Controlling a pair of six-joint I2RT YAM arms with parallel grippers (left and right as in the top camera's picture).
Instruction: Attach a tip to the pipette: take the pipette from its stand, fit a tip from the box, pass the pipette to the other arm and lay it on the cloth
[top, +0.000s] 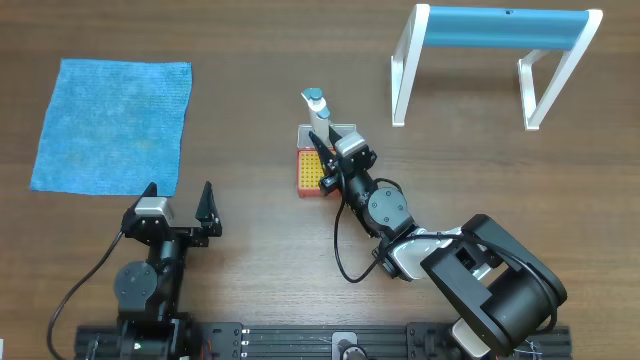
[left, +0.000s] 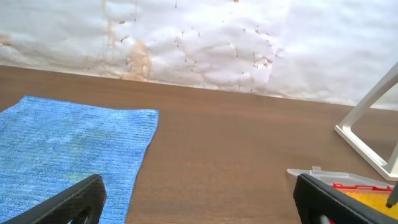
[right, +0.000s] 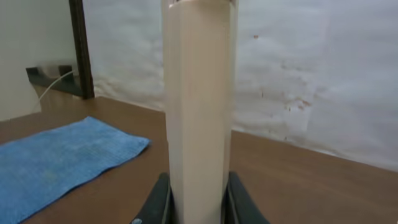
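Right arm first: the right jaws are closed firmly on the slim white plastic pipette (top: 319, 115) with a pale blue cap. They grip its body on both sides, and it rises between them and leans a little. It is over the small orange tip box (top: 308, 175) in the middle of the brown wooden worktop (top: 250, 250). The arm hides the pipette's lower end, so I can't quite tell whether it touches the box. Over on the left, the left jaws are spread wide with nothing between them, sitting low near the edge of the blue woven cloth (top: 110, 125). That cloth lies flat, well apart from the tip box. Far right, the white-legged stand with a light blue bar (top: 500, 25) is well apart from the pipette.
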